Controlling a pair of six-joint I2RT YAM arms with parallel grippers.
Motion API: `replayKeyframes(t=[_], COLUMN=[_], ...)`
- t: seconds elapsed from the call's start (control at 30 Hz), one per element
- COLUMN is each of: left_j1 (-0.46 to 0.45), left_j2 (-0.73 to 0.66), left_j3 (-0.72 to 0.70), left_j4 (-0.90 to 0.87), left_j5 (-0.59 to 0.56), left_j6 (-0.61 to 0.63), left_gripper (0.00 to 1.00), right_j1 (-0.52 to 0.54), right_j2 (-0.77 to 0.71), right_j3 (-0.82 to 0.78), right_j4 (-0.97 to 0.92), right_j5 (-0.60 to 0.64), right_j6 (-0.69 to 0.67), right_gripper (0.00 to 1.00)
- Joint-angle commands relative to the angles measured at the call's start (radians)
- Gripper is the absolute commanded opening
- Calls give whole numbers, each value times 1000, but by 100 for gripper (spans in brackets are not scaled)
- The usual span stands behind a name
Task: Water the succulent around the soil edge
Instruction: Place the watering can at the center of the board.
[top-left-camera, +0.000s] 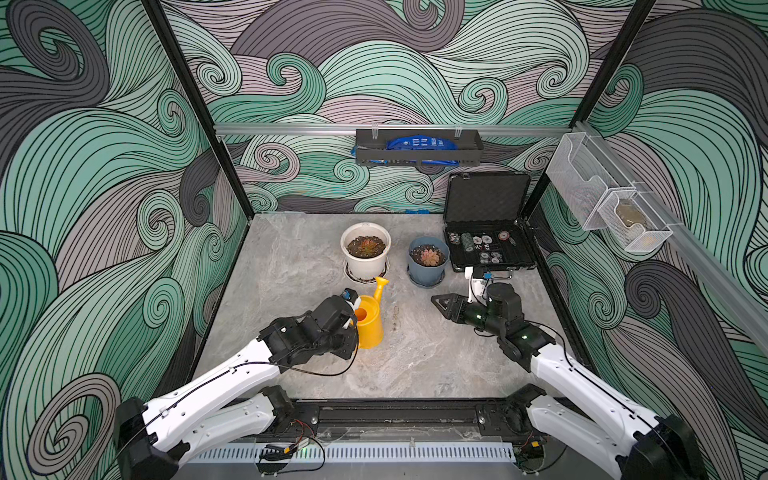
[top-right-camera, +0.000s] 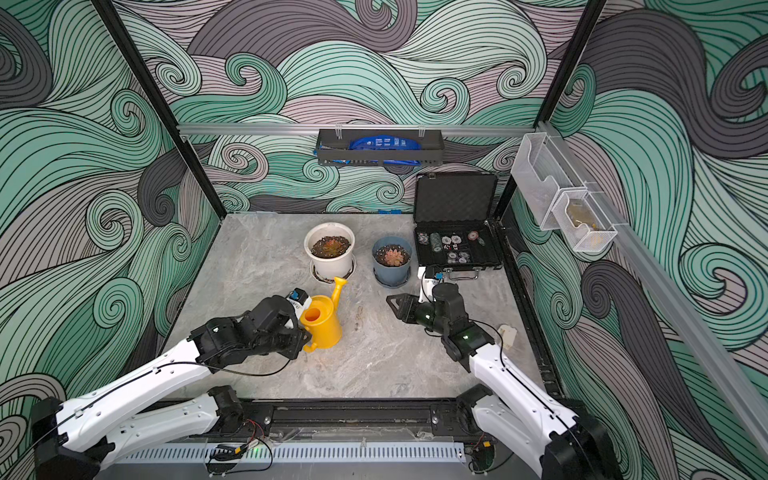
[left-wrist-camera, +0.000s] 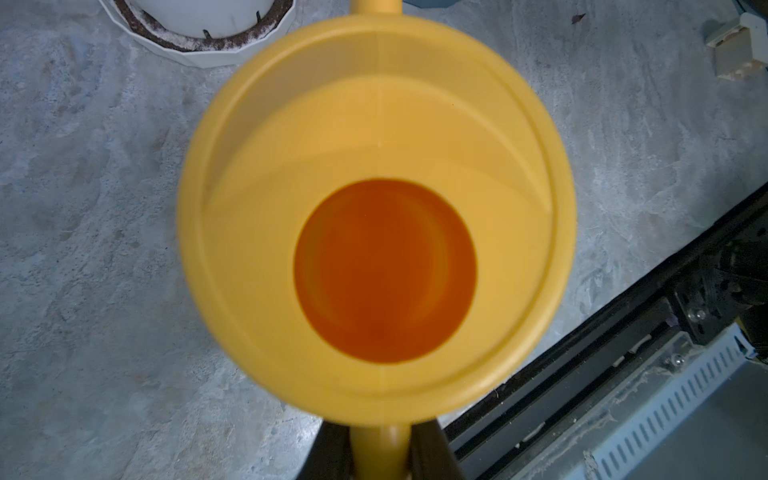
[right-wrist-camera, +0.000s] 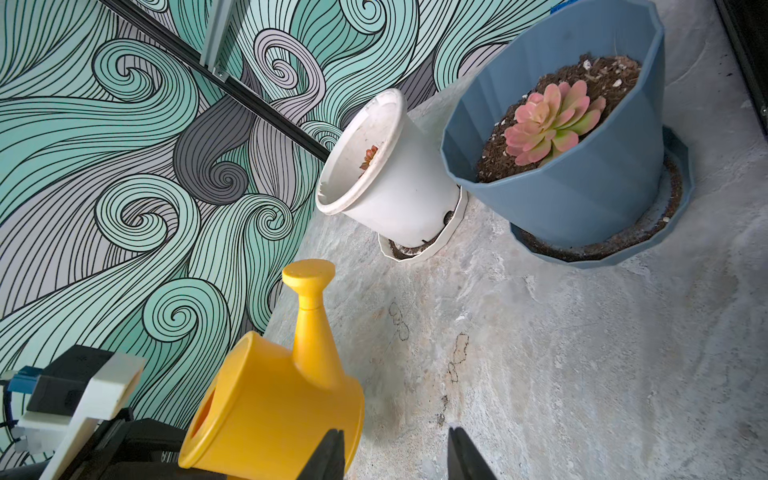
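1. Grey, marble-veined stone-look tabletop (top-left-camera: 291, 270) fills the cell floor, matte and faintly stained, with walls of teal and grey swirl pattern behind it.
2. Nearest, the left arm reaches low from the front rail with its wrist bent. The left gripper (left-wrist-camera: 380, 451) has its dark fingers pressed on either side of the loop handle of the yellow watering can (top-left-camera: 370, 320).
3. That can is smooth moulded plastic, a tapered cylinder standing upright with a round orange-looking filler hole. Its thin spout ends in a flared rose aimed toward the white pot (top-left-camera: 365, 262) and stops short of the rim.
4. The right arm stretches in from the front right with its forearm level. The right gripper (top-left-camera: 440, 303) points toward the table's middle, well apart from the can, its jaws parted with nothing between them.
5. Farther back, the succulent (top-left-camera: 366, 246), a small red-orange rosette, sits centred in the tall, round white pot on a faceted white saucer (top-left-camera: 365, 279). The soil edge (top-left-camera: 353, 249) is a dark, gritty ring inside the rim.
6. Just beside it stands a shorter, faceted blue-grey pot (top-left-camera: 428, 270) with a pinkish rosette (top-left-camera: 428, 255).
7. Beyond, an open black case (top-left-camera: 486, 199) with a foam-lined lid holds poker chips.
8. A black tray (top-left-camera: 419, 156) hangs on the rear rail.
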Motion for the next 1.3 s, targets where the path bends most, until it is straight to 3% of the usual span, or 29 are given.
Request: replayKeyframes(t=[0.0, 0.2, 0.57, 0.8, 0.97, 1.17, 1.27], left_j1=[-54, -154, -161, -163, -162, -163, -163], left_j2=[33, 110, 292, 301, 311, 326, 321], left_j3=[-16, -40, -45, -61, -56, -56, -59], left_j4=[152, 301, 419, 436, 419, 400, 395], left_j5=[-112, -197, -173, -173, -179, -172, -174], left_j6=[-48, -30, -51, -51, -74, -115, -125], left_gripper=[0, 0, 0, 0, 15, 22, 32], right_j1=[-7, -8, -16, -18, -20, -21, -22], right_j2=[-13, -13, -15, -10, -6, -8, -7], right_j3=[-6, -9, -14, -15, -15, -15, -15], right_j4=[21, 26, 32, 36, 36, 34, 36], right_j5=[3, 2, -6, -11, -15, -15, -15], right_j6=[3, 4, 7, 7, 8, 9, 9], right_gripper=[45, 45, 45, 45, 45, 45, 45])
